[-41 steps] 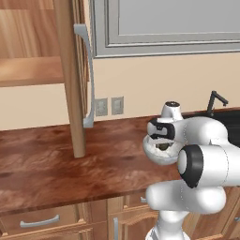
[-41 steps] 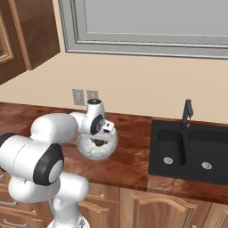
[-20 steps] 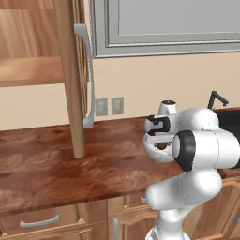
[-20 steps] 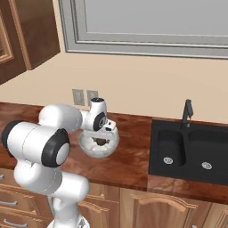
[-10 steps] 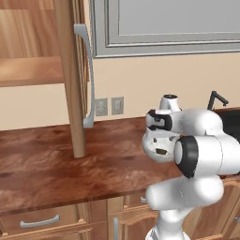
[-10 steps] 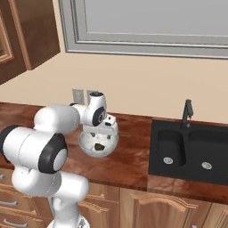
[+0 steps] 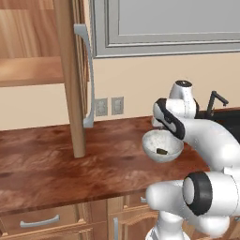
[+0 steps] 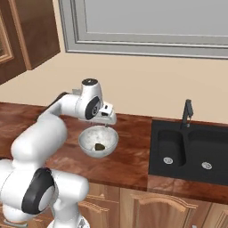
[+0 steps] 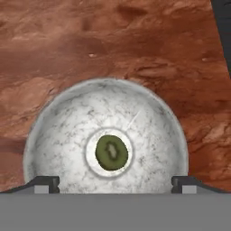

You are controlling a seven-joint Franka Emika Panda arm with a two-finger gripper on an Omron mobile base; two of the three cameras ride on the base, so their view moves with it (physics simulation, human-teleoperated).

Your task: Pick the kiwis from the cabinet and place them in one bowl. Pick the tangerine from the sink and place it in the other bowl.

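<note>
One kiwi (image 9: 112,152), cut face up, lies at the bottom of the whitish mottled bowl (image 9: 58,135) on the wooden counter. My gripper (image 9: 115,182) hangs open just above the bowl, its fingertips (image 9: 43,182) spread to either side of the rim and holding nothing. From the base, the bowl (image 7: 151,140) with the kiwi (image 7: 161,151) sits under the gripper (image 7: 161,127); from the other side, the bowl (image 8: 89,136), kiwi (image 8: 99,146) and gripper (image 8: 105,124) line up the same way. The cabinet (image 7: 28,70) stands open at the left. The sink (image 8: 191,151) lies to the right. The tangerine is out of view.
The cabinet door (image 7: 68,84) with its grey bar handle (image 7: 86,75) juts out over the counter (image 7: 56,159) left of the bowl. A black faucet (image 8: 187,113) rises behind the sink. Two wall outlets (image 7: 108,106) sit behind the counter.
The jaws have spread open and let the kiwi go into the bowl. The hand has lifted slightly above the rim.
</note>
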